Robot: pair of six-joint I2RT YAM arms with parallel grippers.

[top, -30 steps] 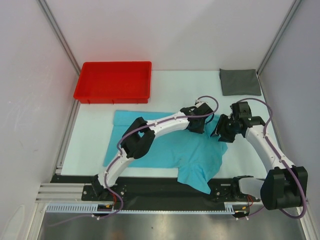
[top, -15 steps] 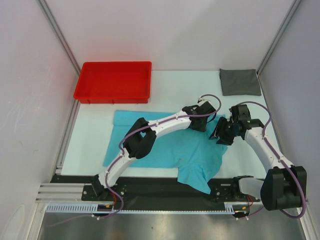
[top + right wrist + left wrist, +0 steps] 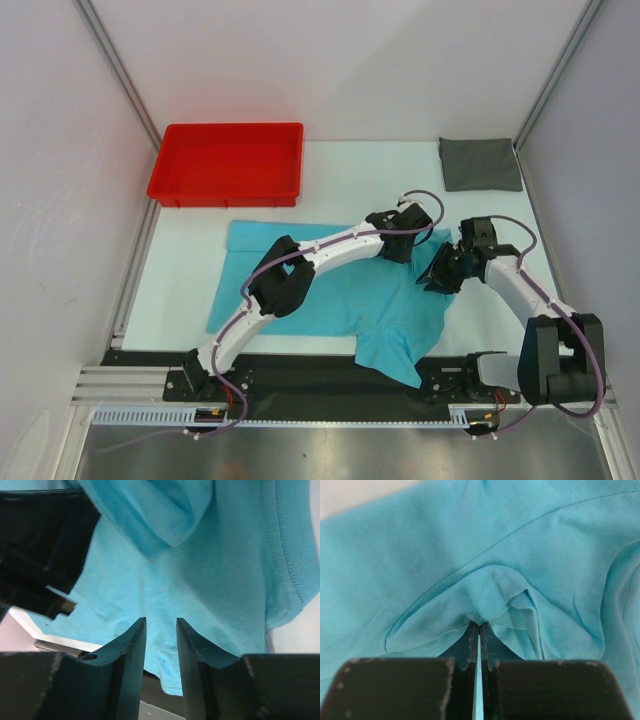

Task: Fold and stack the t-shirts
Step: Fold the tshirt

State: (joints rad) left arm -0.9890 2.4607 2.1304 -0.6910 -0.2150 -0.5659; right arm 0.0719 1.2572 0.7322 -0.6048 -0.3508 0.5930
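Note:
The turquoise t-shirt (image 3: 330, 295) lies rumpled across the middle of the table, one corner hanging over the near edge. My left gripper (image 3: 404, 246) is at its far right part, shut on a pinched fold of the turquoise cloth (image 3: 492, 587); the jaws are closed in the left wrist view (image 3: 479, 626). My right gripper (image 3: 438, 273) is just right of it, open and empty, hovering over the shirt's right edge (image 3: 235, 570); its fingers are apart in the right wrist view (image 3: 161, 621). The dark grey t-shirt (image 3: 480, 163) lies folded at the far right corner.
A red plastic tray (image 3: 228, 163) stands at the far left. White walls with metal frame posts close in both sides. A black rail (image 3: 330, 385) runs along the near edge under the hanging shirt corner.
My right gripper has moved toward the near side and a little left, lower over the shirt's right edge. The left gripper has hardly moved and has just closed on the cloth.

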